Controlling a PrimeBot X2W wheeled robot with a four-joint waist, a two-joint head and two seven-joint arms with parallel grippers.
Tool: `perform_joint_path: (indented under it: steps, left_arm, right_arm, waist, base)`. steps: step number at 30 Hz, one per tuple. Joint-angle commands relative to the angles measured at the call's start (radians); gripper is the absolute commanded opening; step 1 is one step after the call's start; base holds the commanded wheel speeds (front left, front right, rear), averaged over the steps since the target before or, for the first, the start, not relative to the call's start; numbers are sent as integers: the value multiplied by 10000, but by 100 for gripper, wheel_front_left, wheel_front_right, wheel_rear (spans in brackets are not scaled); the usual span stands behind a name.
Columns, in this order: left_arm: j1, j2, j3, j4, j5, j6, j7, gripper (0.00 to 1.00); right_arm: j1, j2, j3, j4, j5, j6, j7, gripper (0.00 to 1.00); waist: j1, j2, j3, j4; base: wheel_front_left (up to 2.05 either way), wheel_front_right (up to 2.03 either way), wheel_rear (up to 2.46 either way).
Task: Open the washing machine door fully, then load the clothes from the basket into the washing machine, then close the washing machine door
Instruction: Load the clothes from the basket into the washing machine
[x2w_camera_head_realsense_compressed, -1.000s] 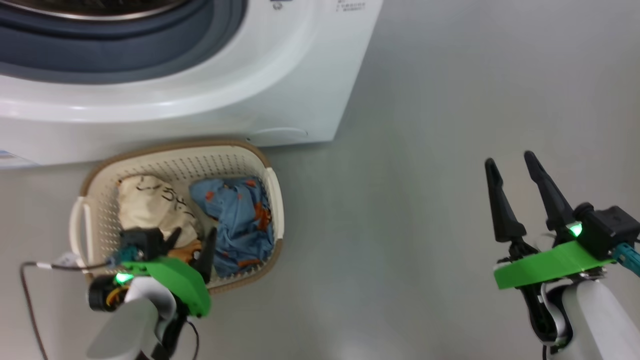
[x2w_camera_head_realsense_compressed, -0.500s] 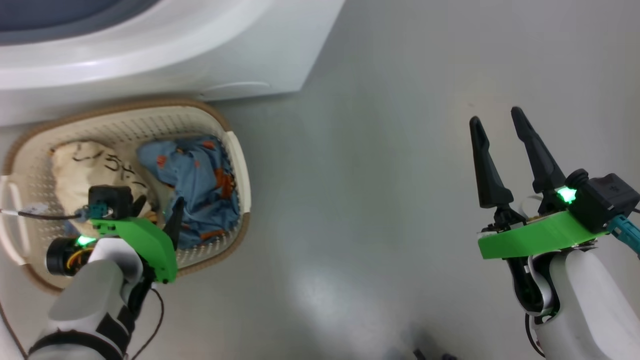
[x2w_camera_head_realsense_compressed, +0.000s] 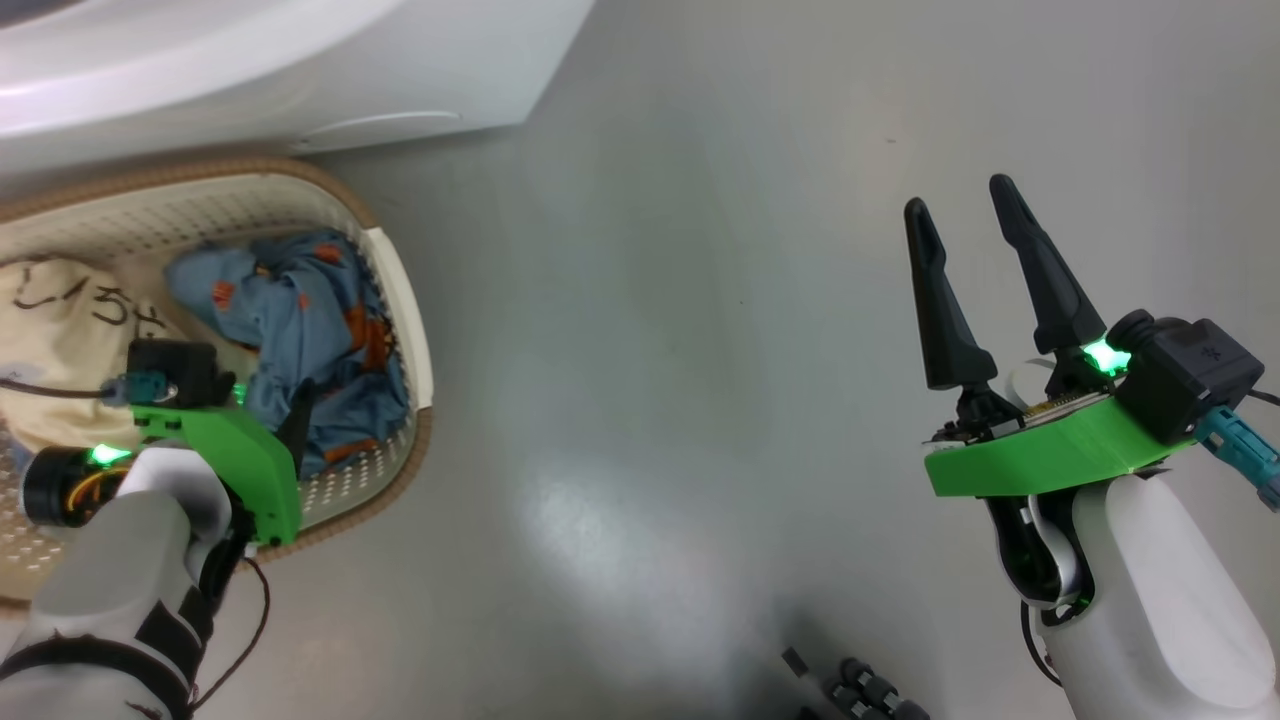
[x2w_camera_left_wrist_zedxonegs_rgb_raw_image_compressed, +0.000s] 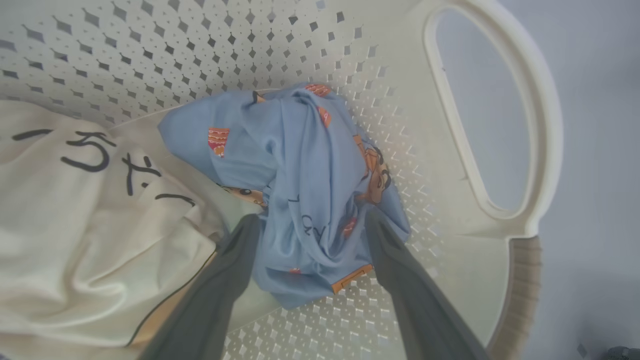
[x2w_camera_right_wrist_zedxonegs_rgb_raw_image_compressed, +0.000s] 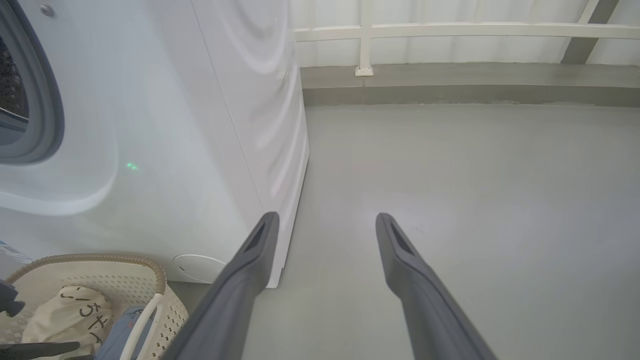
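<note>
Light blue garment (x2w_camera_left_wrist_zedxonegs_rgb_raw_image_compressed: 310, 165) lies bunched in the cream basket (x2w_camera_left_wrist_zedxonegs_rgb_raw_image_compressed: 200, 40), its long fold running straight between the wide-open fingers of the left gripper (x2w_camera_left_wrist_zedxonegs_rgb_raw_image_compressed: 311, 217), which grips nothing yet. The right gripper (x2w_camera_head_realsense_compressed: 960, 195) hangs open and empty over the floor (x2w_camera_head_realsense_compressed: 650, 350), well apart.

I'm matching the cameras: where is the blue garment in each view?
Head view: blue garment at left, in the basket, at its right end.
Left wrist view: blue garment centre, straddled by the left gripper.
Right wrist view: blue garment, a sliver, bottom left corner.
Shared landmark: cream garment with black lettering beside it.
</note>
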Motion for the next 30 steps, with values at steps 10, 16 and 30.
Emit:
perform_joint_path:
  steps: [10,16,30]
  left_arm:
    - [-382,683,-412,-26,-442,8,295,100]
    - [-723,776,-743,-41,-661,8,509,100]
    - [-967,867,-1427,-270,-1491,8,783,0]
  right_arm:
    - [13,93,340,-343,-40,44,-80,100]
    - [-121,156,417,-407,-47,44,-80,100]
    - [-256,117,501,-440,-62,44,-80,100]
  waist:
    - [-1,0,561,-376]
    - [-1,0,852,-379]
    - [-1,0,954,-429]
  base:
    - [0,0,0]
    - [0,0,0]
    - [0,0,0]
